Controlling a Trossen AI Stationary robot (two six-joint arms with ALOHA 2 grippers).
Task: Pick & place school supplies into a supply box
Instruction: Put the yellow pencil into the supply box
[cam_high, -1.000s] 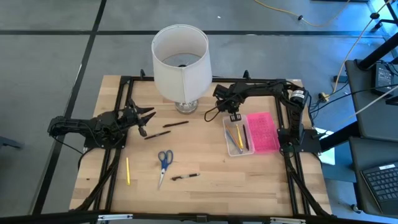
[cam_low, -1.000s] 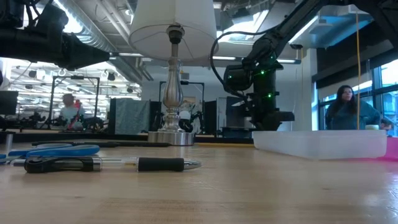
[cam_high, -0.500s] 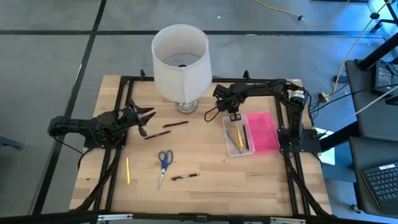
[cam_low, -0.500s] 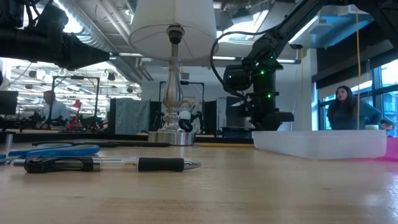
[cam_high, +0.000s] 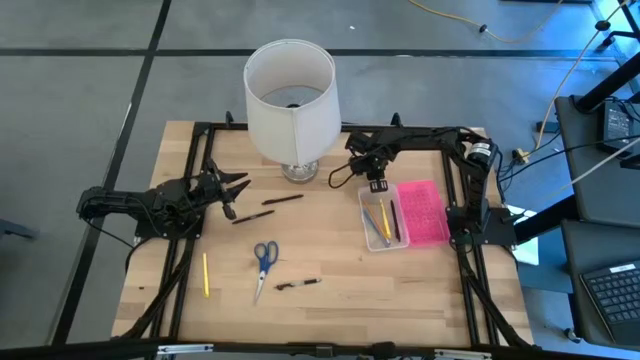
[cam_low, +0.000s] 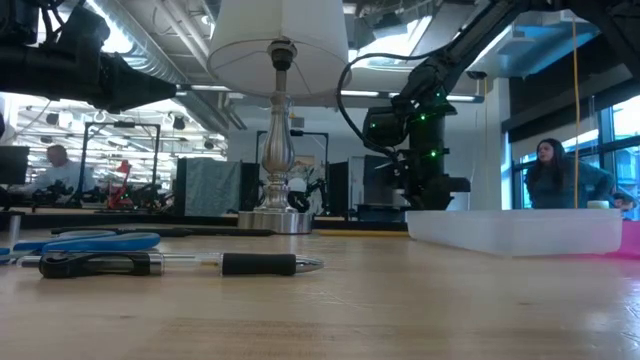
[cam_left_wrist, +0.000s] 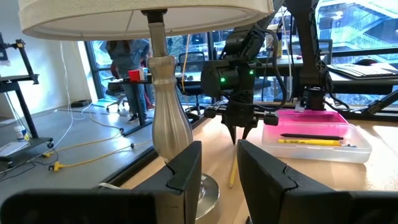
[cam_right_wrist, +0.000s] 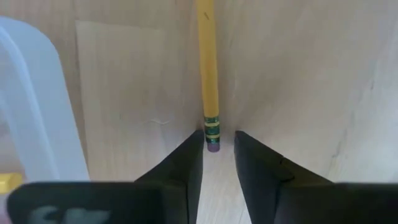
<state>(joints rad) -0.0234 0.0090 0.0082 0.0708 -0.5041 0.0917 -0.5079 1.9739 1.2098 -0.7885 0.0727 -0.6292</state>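
My right gripper points down at the table beside the far left corner of the supply box, a clear tray with its pink lid open beside it. It is open, and its fingertips stand on either side of the eraser end of a yellow pencil that lies flat on the wood. Three pencils and a dark pen lie in the tray. Blue scissors, another yellow pencil and dark pens lie on the table. My left gripper waits at the left, level, open and empty.
A white lamp stands at the table's far middle, its metal base just left of my right gripper. A black frame runs around the table's edges. People show in the room behind.
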